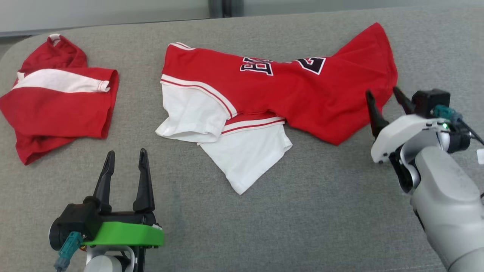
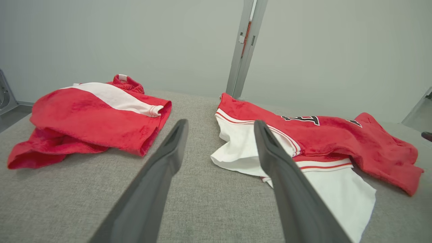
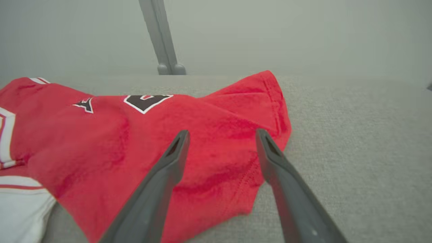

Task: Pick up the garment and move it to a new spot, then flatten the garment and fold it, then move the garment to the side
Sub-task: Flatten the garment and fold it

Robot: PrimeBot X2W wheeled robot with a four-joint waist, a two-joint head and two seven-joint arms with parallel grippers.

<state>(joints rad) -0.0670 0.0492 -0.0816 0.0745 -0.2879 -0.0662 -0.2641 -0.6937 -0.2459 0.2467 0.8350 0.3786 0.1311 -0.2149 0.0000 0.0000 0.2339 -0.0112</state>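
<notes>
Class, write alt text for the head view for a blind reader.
A crumpled red-and-white jersey with dark lettering lies on a grey fabric surface, a second red-and-white garment to its left. The left gripper stands open at lower left; the right gripper, also open, is beside the jersey's right edge.

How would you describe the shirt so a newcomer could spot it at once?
On the grey cushion, look to the middle, right of the other red garment. The shirt lies rumpled there, its right edge beside the open right gripper. Unlike its neighbour with one white band, it has white sleeves and black lettering edged in white.
</notes>
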